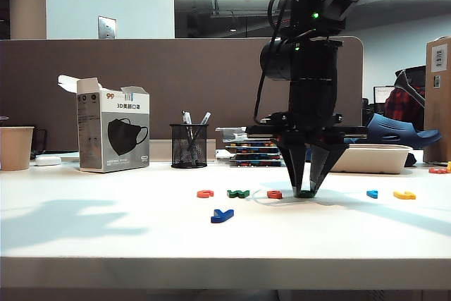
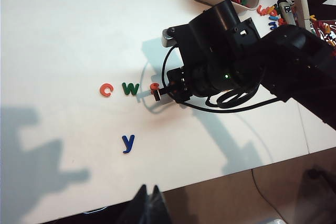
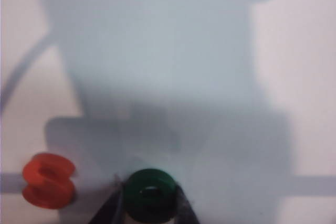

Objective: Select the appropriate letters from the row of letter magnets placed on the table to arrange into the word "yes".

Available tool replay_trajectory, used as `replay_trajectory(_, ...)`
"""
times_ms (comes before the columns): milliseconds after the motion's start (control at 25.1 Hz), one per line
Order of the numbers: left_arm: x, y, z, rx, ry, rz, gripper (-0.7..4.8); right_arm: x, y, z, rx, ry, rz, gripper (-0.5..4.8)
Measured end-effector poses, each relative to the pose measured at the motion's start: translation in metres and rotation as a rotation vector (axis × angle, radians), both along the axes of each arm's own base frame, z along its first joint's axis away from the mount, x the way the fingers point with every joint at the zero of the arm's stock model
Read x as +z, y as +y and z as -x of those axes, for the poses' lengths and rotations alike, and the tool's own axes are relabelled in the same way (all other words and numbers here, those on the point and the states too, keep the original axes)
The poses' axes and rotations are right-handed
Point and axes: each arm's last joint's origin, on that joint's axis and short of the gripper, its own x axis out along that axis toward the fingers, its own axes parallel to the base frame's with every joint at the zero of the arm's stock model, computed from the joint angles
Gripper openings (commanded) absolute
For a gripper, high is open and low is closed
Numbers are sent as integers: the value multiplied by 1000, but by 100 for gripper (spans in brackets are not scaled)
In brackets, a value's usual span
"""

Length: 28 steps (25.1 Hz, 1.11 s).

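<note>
right gripper (image 1: 306,192) fingers pinching green "o" (image 3: 151,194) on table (image 1: 106,237); left gripper (image 2: 148,203) fingers pressed together, raised.

1. The right gripper (image 1: 306,189) points straight down onto the table (image 1: 106,237), its fingertips closed around the green letter in the row of letter magnets (image 1: 243,193).
2. The red "s" (image 1: 274,194) lies just left of it.
3. The dark blue "y" (image 1: 222,215) lies nearer, apart from the row.
</note>
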Motion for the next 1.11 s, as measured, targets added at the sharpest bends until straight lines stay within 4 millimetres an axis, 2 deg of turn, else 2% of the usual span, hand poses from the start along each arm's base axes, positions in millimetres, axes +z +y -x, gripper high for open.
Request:
replay_trajectory(159, 0, 0, 0, 0, 0, 0, -5, 10, 2, -3, 0, -20, -9, 89)
replay_trajectory(278, 0, 0, 0, 0, 0, 0, -5, 25, 3, -6, 0, -47, -23, 89)
replay_trajectory(557, 0, 0, 0, 0, 0, 0, -5, 47, 2, -4, -59, -17, -21, 89)
replay_trajectory(756, 0, 0, 0, 0, 0, 0, -5, 54, -1, 5, -107, 39, -11, 89)
replay_trajectory(1114, 0, 0, 0, 0, 0, 0, -5, 90, -1, 22, -145, -12, -98, 89)
